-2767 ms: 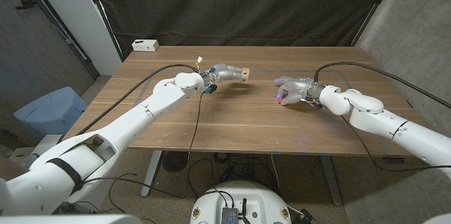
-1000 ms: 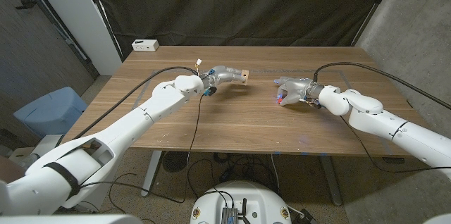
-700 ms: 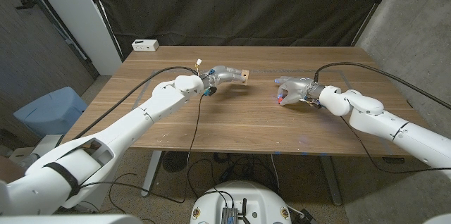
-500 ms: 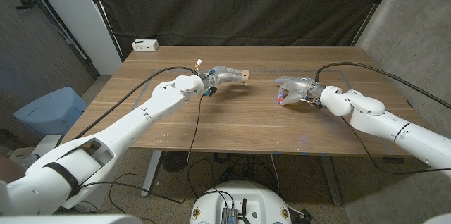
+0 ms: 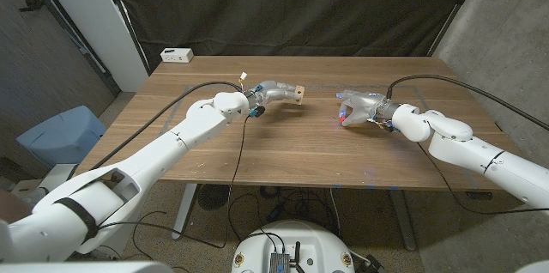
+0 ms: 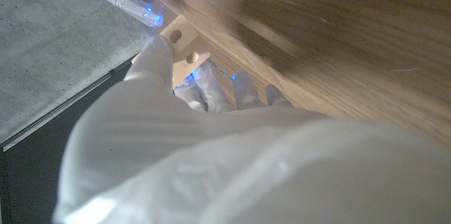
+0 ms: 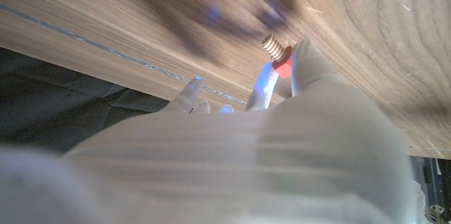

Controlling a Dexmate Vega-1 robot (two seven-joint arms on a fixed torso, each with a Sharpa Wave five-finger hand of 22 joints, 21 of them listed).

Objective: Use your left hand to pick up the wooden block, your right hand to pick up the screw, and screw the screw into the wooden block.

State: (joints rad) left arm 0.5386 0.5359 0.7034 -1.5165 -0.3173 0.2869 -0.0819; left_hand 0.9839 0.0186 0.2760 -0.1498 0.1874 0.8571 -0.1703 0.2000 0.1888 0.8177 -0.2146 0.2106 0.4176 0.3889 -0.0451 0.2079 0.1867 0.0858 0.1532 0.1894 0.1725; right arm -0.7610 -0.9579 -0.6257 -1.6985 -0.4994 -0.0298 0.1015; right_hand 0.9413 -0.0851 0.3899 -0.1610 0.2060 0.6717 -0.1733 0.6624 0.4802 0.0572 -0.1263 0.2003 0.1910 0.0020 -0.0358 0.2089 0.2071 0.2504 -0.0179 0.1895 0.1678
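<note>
Right hand (image 5: 358,107) lifted screw (image 7: 277,52); white box (image 5: 177,54) behind.

Both arms out over table, L hand (image 5: 273,92) & R hand (image 5: 358,106) each gripping.

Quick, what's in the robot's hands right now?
Left hand: holding the wooden block.
Right hand: holding the screw.

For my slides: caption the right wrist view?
Right hand pinching the red-headed screw above the wooden table.
</note>
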